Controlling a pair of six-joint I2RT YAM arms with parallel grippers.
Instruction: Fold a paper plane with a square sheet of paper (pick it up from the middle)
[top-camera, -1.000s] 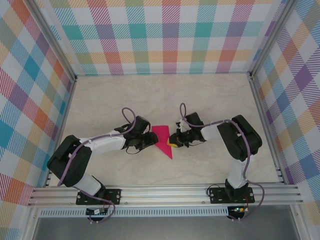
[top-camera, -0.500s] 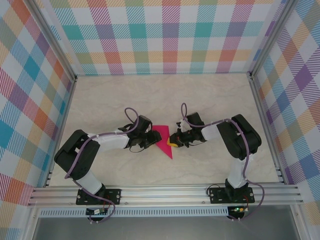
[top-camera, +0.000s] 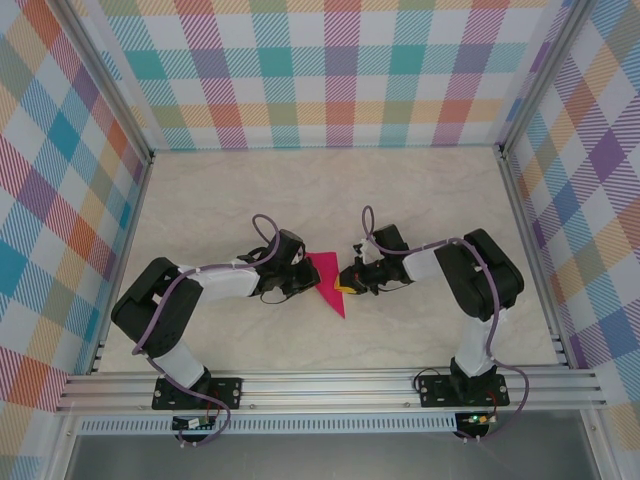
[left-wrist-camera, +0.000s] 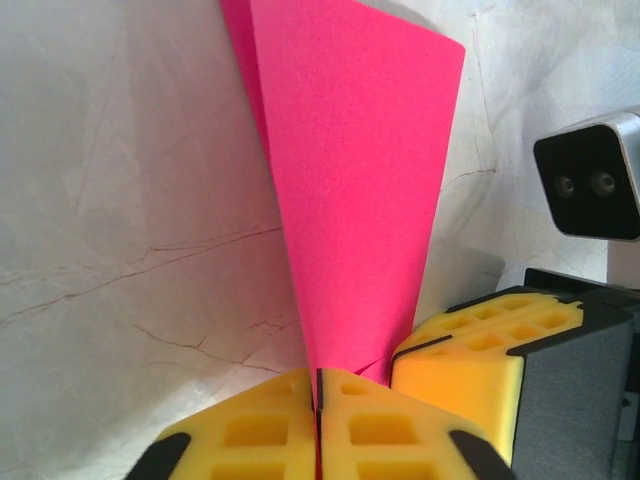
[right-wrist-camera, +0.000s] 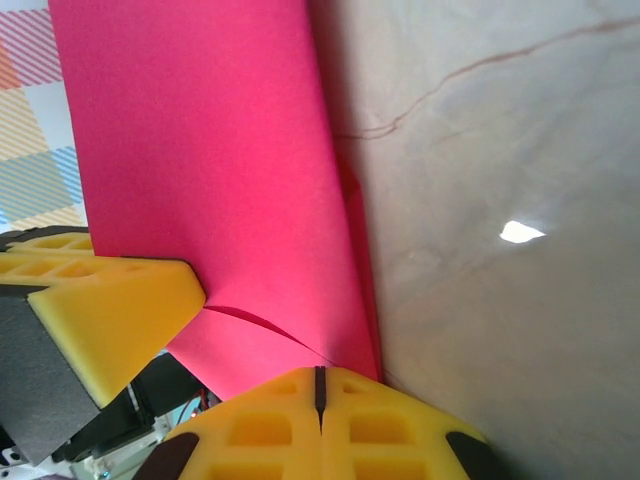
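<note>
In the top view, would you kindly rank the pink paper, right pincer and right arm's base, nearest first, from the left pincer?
1. pink paper: clamped in the left pincer.
2. right pincer: across the paper.
3. right arm's base: near-right edge.

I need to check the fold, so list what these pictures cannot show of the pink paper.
Top external: pink paper creases too small; left gripper covers its left edge.
Left wrist: wide end cut off by top edge; tip hidden between pads.
Right wrist: top cut off; right gripper hides its lower end.
</note>
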